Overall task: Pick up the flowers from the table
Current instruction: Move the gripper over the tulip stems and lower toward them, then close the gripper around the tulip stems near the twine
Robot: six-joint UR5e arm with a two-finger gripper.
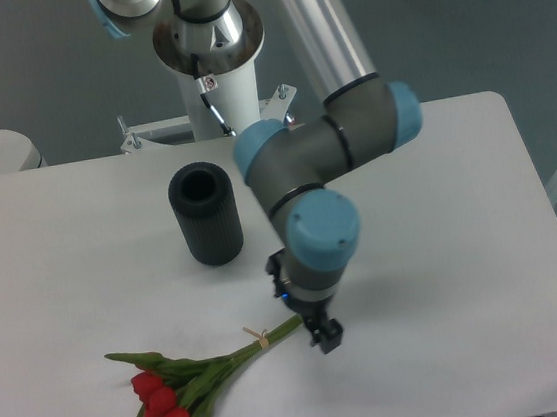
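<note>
Fingers over the stem end of the flowers

Camera view, fixed, looking down on the table [476,347]. Fingers [326,340] point downward at the near side of the arm's blue-capped wrist [320,239], directly at the whitish stem end of the flowers [193,384]; that stem tip is hidden behind the wrist and fingers. The fingers are apart. Cannot tell whether they touch the stems: they appear only as a small dark shape.

Flowers lie flat on the table, stretching away to the left of the fingers and toward the near edge. Tan band [256,339] sits on the stems just left of the fingers. Red buds lie at the far-left, nearest end, well apart from the fingers.

Black ribbed vase [205,215] stands upright behind and to the left of the fingers, apart from the flowers, open mouth upward.
</note>
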